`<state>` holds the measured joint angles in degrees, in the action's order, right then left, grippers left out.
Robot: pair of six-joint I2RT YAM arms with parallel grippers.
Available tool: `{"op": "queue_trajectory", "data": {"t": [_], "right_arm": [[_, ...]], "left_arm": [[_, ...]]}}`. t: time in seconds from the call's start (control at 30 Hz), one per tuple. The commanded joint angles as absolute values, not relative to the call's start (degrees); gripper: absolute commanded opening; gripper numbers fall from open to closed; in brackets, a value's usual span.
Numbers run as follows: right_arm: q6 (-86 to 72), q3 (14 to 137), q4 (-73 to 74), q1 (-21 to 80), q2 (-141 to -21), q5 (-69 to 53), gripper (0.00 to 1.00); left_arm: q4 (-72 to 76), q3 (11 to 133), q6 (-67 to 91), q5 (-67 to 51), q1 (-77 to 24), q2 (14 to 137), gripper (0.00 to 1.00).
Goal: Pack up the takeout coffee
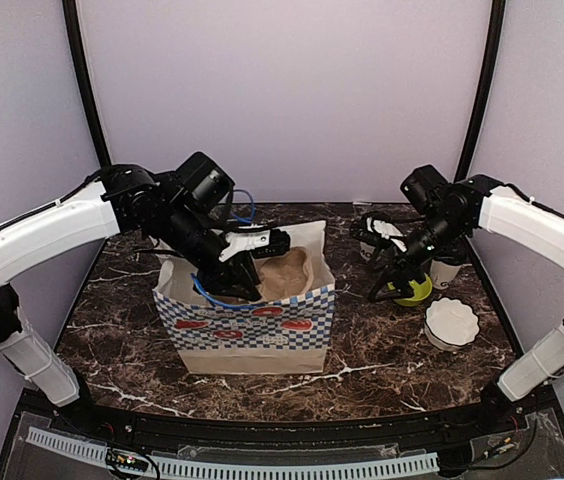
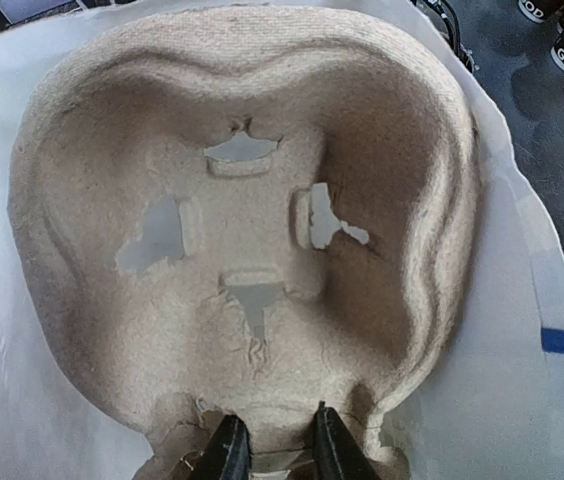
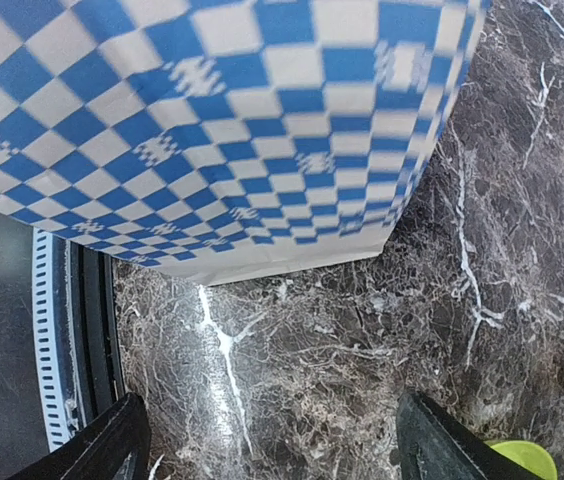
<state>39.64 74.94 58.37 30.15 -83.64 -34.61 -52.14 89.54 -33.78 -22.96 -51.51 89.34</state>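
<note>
while the left gripper (image 2: 277, 445) stands clenched on the narrow middle bridge of a moulded pulp cup carrier (image 2: 92, 220), holding it high inside the blue-checked paper bag (image 1: 252, 335), the packing looks to be at its 1st step: seating the carrier before any cup goes in. the takeout coffee cups (image 1: 447, 270) are not yet packed. they stand on the marble table (image 1: 382, 375) at its right rear, well outside the bag and close to a lime-green bowl (image 1: 414, 291), their lids largely hidden behind the right arm in the overhead view. the right gripper (image 3: 277, 445) hangs released, jaws spread wide with nothing between them, over bare marble between the bag's corner and the bowl. the left arm reaches forward and bends steeply down at the wrist into the bag's mouth. the right arm stretches inward from the right, wrist angled down toward the table. the next move probably calls for the left claw to let the carrier settle flat on the bag's floor, and for the right to turn to 1 cup, close around its wall below the lid and lift it upright.
</note>
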Motion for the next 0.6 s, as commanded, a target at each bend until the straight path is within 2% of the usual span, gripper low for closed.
{"op": "queue_trajectory", "data": {"t": [0.0,0.17,0.3,0.57], "right_arm": [[36.4,77.2,52.0,31.2,-83.4,-31.3,0.86],[28.6,87.7,45.3,31.7,-90.9,-30.7,0.85],[28.6,95.5,48.4,31.8,-97.4,-34.1,0.82],[28.7,88.5,45.9,31.8,-93.0,-33.6,0.82]], "left_arm": [[-55.5,89.6,-32.0,-20.9,-53.3,88.8,0.23],[-57.2,92.2,-30.0,-17.3,-53.7,91.5,0.23],[-60.7,96.3,-24.6,-11.0,-53.8,94.8,0.23],[-64.6,95.5,-15.6,-9.0,-53.7,95.3,0.24]]}}
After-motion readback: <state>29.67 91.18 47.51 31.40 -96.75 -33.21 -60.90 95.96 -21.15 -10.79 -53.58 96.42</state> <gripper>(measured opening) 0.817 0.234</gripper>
